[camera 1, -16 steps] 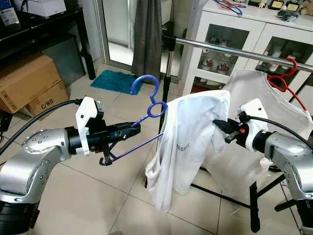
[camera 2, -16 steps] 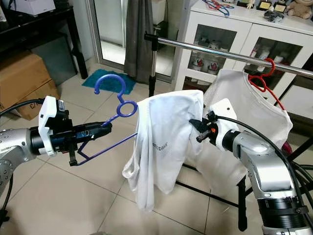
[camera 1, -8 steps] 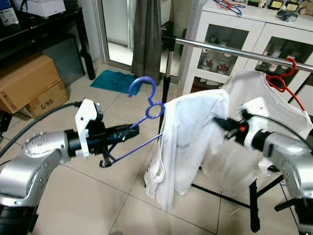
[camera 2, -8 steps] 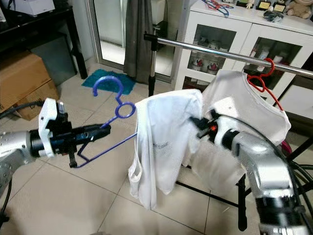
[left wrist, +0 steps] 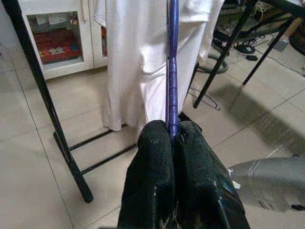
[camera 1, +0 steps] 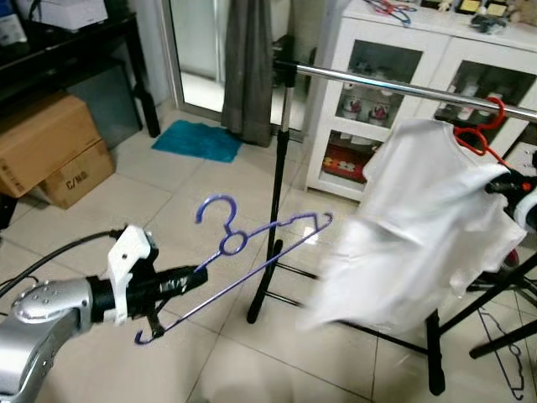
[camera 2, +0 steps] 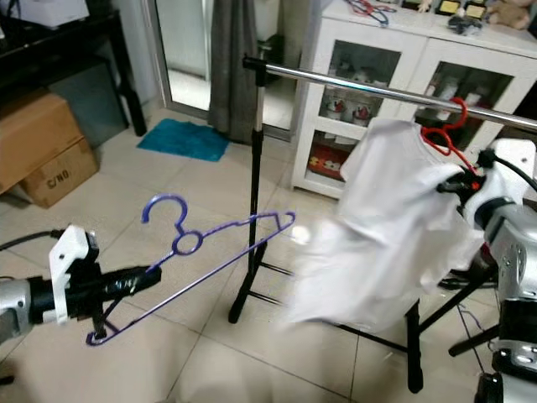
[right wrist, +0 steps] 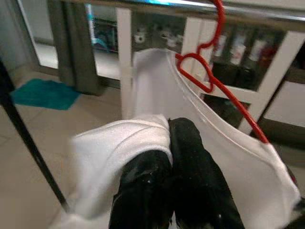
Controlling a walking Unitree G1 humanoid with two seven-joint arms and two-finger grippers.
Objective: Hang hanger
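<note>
Left gripper (camera 1: pixel 172 285) low and nearest the camera, fingers pressed together on one shoulder of the purple hanger (camera 1: pixel 243 260); in the left wrist view the black fingers (left wrist: pixel 159 157) pinch it tight. Hanger is bare, held well short of the chrome rail (camera 1: pixel 403 86) and below it, in front of the rack's black upright (camera 1: pixel 273 201).

Long axis of the hanger runs from the gripper up and away toward the rack, rising to the robot's right. Hook sits on the upper side near the middle, opening curled back toward the robot's left. Whole frame is tilted, not level.

Right gripper (right wrist: pixel 167 143) further off, just under the rail, fingers clamped on a fold of white T-shirt (camera 1: pixel 419 227). Shirt is blurred in the eye views. A red hanger (camera 1: pixel 478 130) is hooked on the rail beside it, inside a white garment. White cabinet (camera 1: pixel 403 75) stands behind the rack; cardboard boxes (camera 1: pixel 50 151) well off to the robot's left.

Risks, as judged: the grip is at one end of the frame, so the hanger may swivel in the fingers. The hook faces away from the rail and needs turning first, else it glances off. The trailing shirt could snag the upright.
</note>
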